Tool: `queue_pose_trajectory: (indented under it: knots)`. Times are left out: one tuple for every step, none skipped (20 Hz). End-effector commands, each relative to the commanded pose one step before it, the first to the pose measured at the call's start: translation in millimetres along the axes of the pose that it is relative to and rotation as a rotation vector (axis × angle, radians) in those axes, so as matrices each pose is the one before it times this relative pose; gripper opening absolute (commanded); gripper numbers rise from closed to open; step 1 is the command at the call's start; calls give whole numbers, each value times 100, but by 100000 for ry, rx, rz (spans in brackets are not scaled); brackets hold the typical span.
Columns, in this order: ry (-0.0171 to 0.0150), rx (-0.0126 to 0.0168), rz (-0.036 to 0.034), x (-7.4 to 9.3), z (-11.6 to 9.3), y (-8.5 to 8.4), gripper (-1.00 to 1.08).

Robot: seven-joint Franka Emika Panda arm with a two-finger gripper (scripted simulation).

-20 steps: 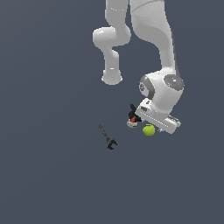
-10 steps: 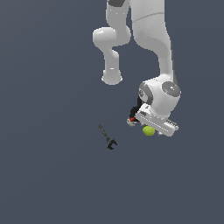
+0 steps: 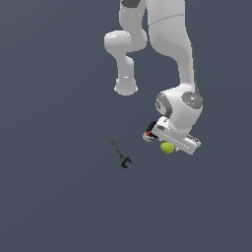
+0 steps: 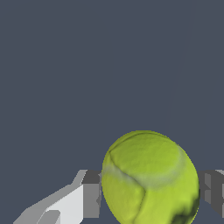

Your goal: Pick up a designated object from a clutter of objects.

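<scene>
The ball [image 4: 150,177] is sitting squarely between the gripper [image 4: 148,192] fingers [image 4: 89,194] at the frame's lower centre. They are standing ball-wide, seemingly touching it; a firm clamp I cannot tell.

Claw [image 4: 146,194] with ball [image 3: 167,147] clamped between fingers barely moved in exterior view.
</scene>
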State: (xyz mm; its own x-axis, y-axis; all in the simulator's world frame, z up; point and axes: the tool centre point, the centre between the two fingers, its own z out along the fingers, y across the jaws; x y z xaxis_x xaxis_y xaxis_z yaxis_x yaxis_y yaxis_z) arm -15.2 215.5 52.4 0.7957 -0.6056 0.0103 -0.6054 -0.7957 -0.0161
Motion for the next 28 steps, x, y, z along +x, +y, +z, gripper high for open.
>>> queue_pose_trajectory:
  knots:
    - [-1028, -1613, 113, -293, 1005, 613, -100]
    - [1161, 1668, -61, 361, -1074, -596, -100]
    - [0, 0, 0, 2, -18, 15, -100]
    - [0, 0, 0, 6, -55, 45, -100]
    - [0, 0, 0, 10, -92, 75, -100]
    - [0, 0, 0, 14, -129, 105, -100]
    - [0, 0, 0, 18, -166, 135, -100]
    - [0, 0, 0, 22, -203, 165, -100]
    - [0, 0, 0, 26, -240, 194, -100]
    - [-20, -66, -1, 30, -238, 221, -100]
    - [0, 0, 0, 34, -313, 254, -100]
    - [0, 0, 0, 38, -350, 284, -100]
    - [-23, -65, 0, 43, -349, 309, -100]
    - [0, 0, 0, 45, -424, 343, -100]
    - [-25, -64, 1, 51, -423, 368, -100]
    - [0, 0, 0, 53, -497, 402, -100]
    - [-29, -63, 1, 60, -496, 426, -100]
    - [0, 0, 0, 60, -570, 460, -100]
    - [-35, -60, 2, 68, -569, 483, -100]
    - [0, 0, 0, 67, -643, 516, -100]
    - [-41, -55, 3, 76, -643, 540, -100]
    - [-46, -52, 3, 80, -676, 565, -100]
    - [0, 0, 0, 73, -719, 573, -100]
    - [-77, -60, 5, 84, -671, 566, -100]
    - [0, 0, 0, 72, -721, 571, -100]
    - [-61, -32, 3, 81, -690, 566, -100]
    - [-63, -27, 3, 81, -694, 566, -100]
    - [0, 0, 0, 70, -727, 570, -100]
